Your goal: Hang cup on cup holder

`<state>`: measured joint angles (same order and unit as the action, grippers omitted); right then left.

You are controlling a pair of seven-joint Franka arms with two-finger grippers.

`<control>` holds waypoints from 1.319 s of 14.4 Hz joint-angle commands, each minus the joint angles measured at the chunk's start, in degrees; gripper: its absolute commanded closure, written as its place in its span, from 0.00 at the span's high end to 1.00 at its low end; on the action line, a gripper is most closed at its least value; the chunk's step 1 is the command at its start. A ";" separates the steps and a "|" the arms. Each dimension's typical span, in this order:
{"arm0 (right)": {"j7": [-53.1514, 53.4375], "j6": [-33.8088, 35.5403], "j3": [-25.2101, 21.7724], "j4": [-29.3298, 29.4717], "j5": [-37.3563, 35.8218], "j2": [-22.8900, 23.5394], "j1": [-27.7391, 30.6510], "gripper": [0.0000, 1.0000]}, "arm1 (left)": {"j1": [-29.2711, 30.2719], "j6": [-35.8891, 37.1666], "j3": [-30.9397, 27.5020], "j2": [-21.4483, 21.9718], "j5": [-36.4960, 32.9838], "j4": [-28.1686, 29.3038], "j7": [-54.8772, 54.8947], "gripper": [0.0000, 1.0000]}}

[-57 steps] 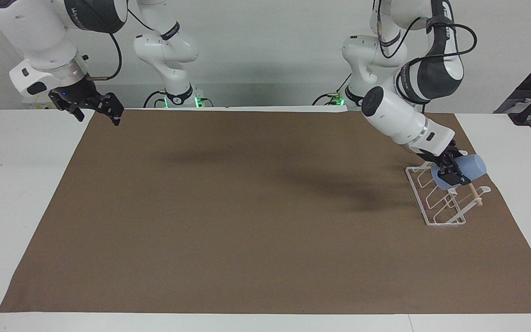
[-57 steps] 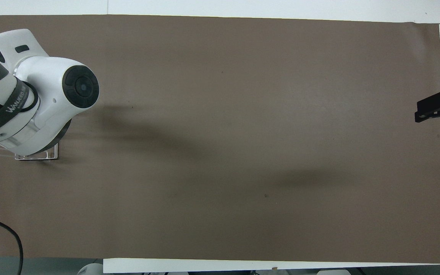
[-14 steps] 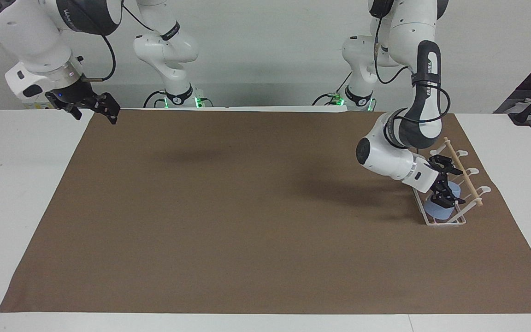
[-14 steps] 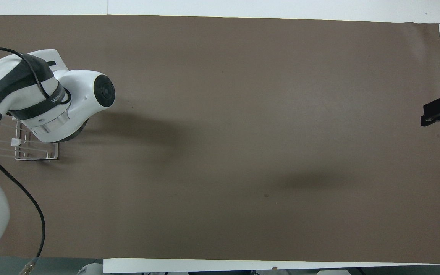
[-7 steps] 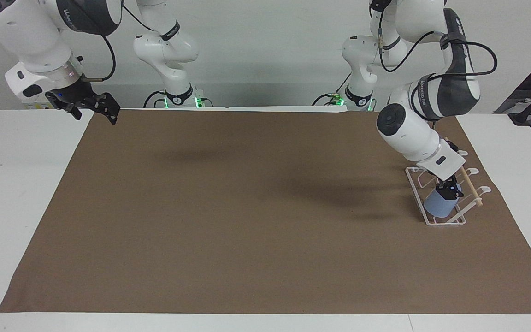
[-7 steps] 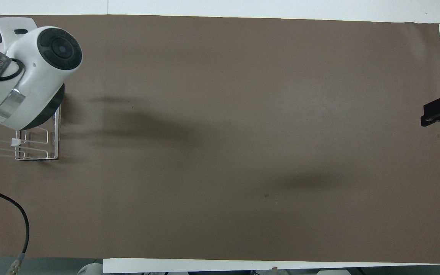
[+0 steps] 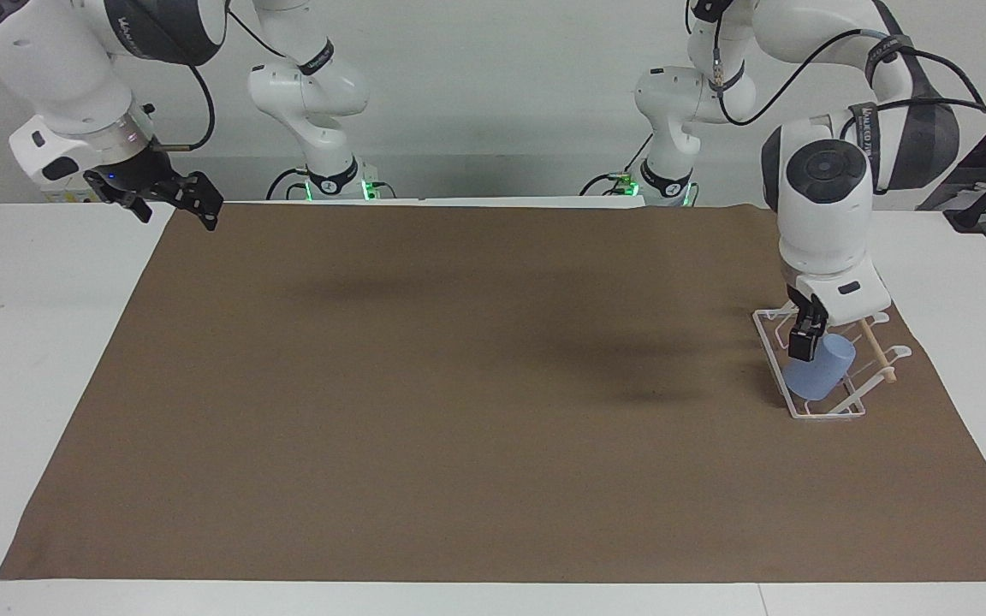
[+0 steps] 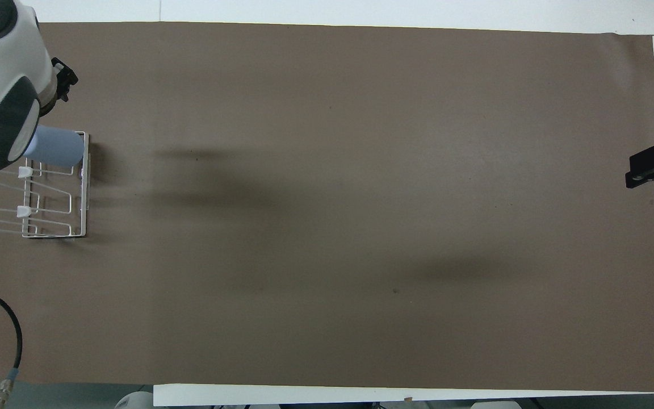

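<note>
The cup (image 7: pixel 818 374) sits tilted on a prong at the holder (image 7: pixel 811 407) end farthest from the robots. Left claw (image 7: pixel 804 341), at its 11 o'clock: open, holding nothing. Right claw (image 7: pixel 175 199) waits, spread. The cup looks light, rigid, slippery; grip its wall.
</note>
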<state>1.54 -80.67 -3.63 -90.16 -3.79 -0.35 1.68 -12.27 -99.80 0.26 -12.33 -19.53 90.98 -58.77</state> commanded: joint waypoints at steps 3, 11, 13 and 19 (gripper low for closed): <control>-1.28 0.60 -0.06 -0.63 -0.08 -0.88 -0.01 0.99 | 4.00 3.20 0.36 2.74 9.42 -0.45 24.87 1.00; -1.19 0.68 -0.06 -0.63 -0.08 -0.88 -0.01 0.99 | 7.08 11.02 0.09 5.21 16.10 -5.53 61.36 1.00; -1.19 0.60 -0.06 -0.63 -0.08 -0.79 -0.01 0.99 | 8.58 10.60 0.36 5.03 19.78 -6.16 62.02 1.00; -1.19 0.68 -0.06 -0.63 -0.08 -0.88 0.08 0.99 | 7.97 4.80 0.62 5.03 16.65 -5.81 56.14 1.00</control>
<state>1.54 -80.67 -3.63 -90.16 -3.79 -0.36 1.68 -4.22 -93.63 0.44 -6.79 -1.04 85.94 -0.42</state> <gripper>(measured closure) 0.004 0.000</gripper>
